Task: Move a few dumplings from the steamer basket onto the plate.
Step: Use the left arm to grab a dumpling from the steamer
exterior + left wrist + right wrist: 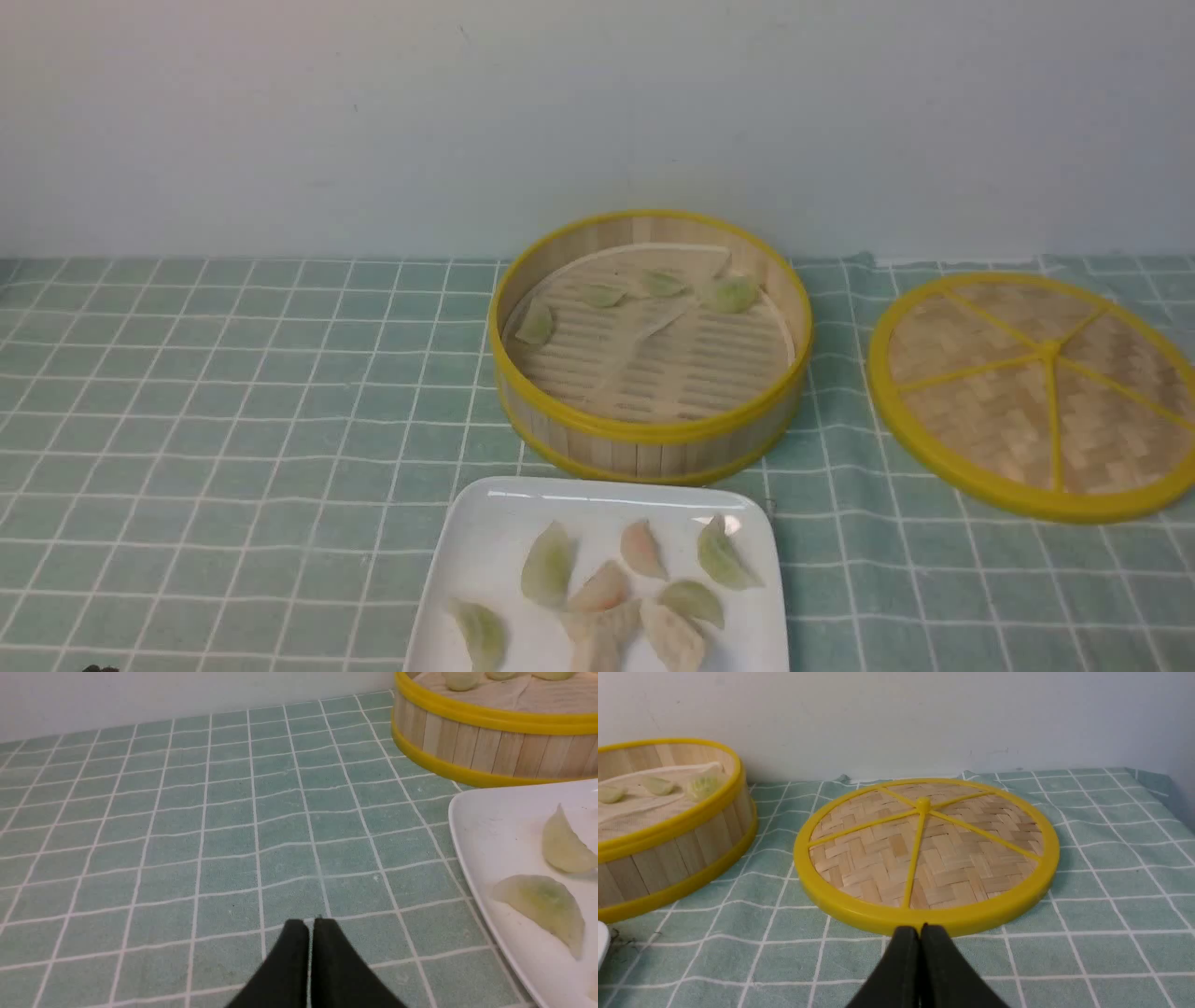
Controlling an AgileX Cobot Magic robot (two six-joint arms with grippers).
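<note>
In the front view the steamer basket (651,431) sits at the centre of the frame on the desk (233,392), which is covered by a green checked cloth (934,579). Four dumplings (728,294) lie along the far side of the basket's paper liner (653,359). The rest of its floor is bare.

The white plate (495,532) fills the lower centre, just in front of the basket, and I cannot tell whether the two touch. About eight more dumplings are bunched on the plate, some of them overlapping.

The woven lid (990,411) lies flat at the right of the frame, apart from the basket. A plain pale wall (373,112) takes up the top.

I see neither arm in the front view. From the left wrist camera, my left gripper (310,924) is closed with nothing in it, over bare cloth, with the plate's edge and the basket off to one side. From the right wrist camera, my right gripper (920,929) is also closed and empty, its tips just short of the lid's yellow rim. The lid lies straight ahead of that gripper, and the basket is off to its side.
</note>
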